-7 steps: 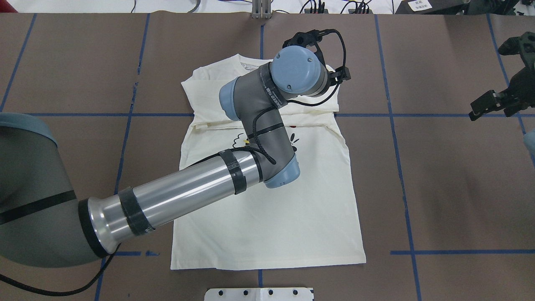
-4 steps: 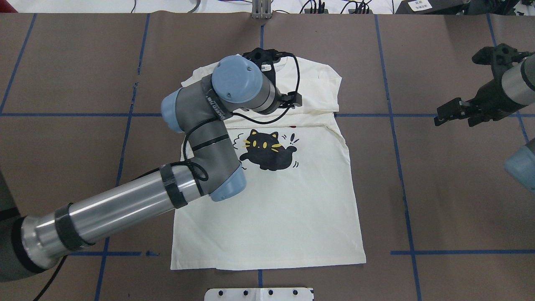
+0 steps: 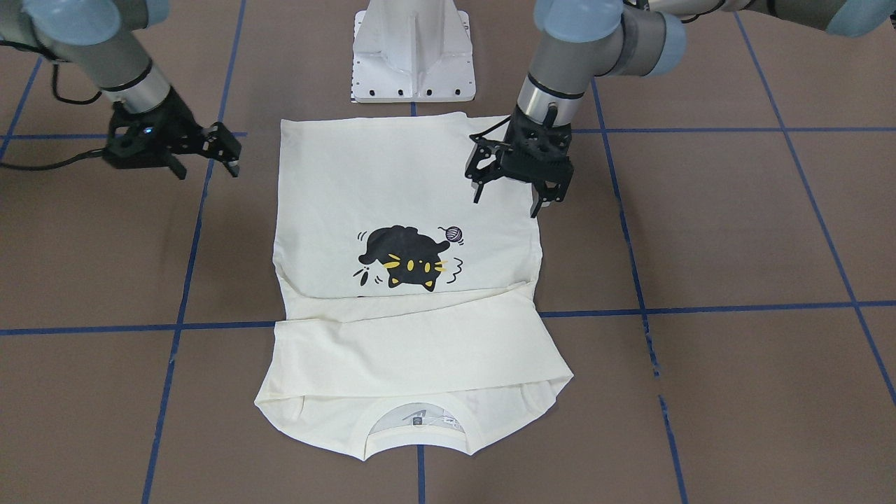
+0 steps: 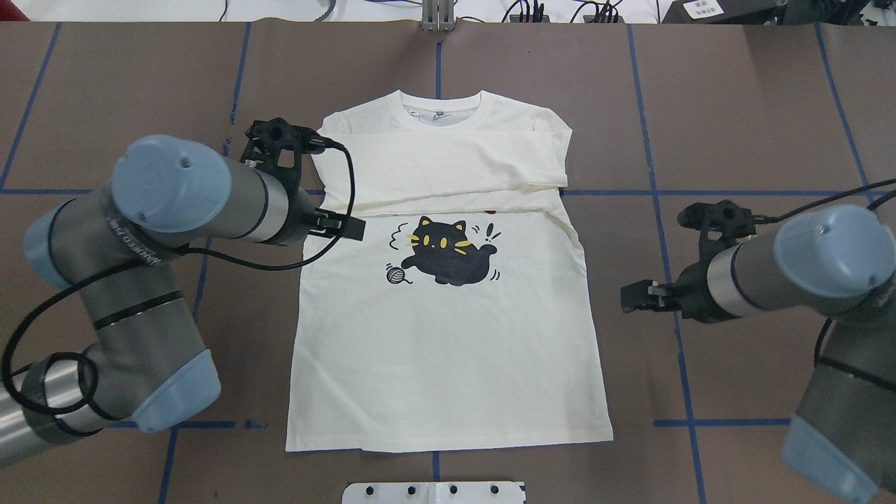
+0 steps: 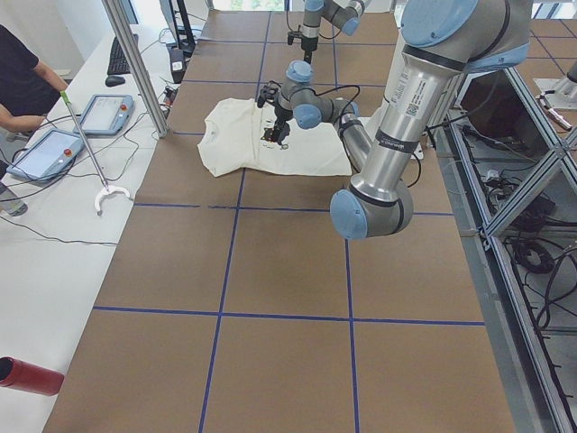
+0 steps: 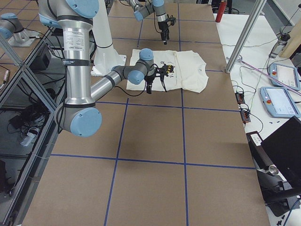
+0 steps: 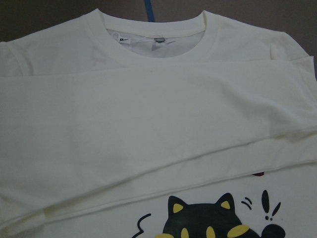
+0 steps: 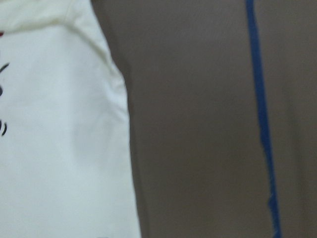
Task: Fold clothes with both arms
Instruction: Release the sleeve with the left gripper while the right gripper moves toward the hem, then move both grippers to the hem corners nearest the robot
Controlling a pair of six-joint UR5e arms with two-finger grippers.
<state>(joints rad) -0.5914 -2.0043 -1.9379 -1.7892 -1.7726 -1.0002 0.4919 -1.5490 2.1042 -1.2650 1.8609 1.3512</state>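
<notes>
The cream shirt (image 4: 448, 350) lies flat on the table with the black cat print (image 4: 448, 255) facing up. Both sleeves are folded across the chest below the collar (image 7: 153, 39). My left gripper (image 3: 507, 203) hangs open and empty above the shirt's left edge (image 3: 521, 231). My right gripper (image 3: 206, 168) is open and empty too, over bare table beside the shirt's right side. The right wrist view shows that side edge (image 8: 119, 124) against the brown table. No fingers show in either wrist view.
The white pedestal base (image 3: 413, 56) stands just behind the shirt's hem. Blue tape lines (image 4: 672, 315) cross the brown table. In the exterior left view a person (image 5: 22, 86) stands by a side table with tablets (image 5: 50, 153).
My left arm has swung from over the collar back to the shirt's left edge, uncovering the cat print. My right arm has come in from the far right toward the shirt's right edge.
</notes>
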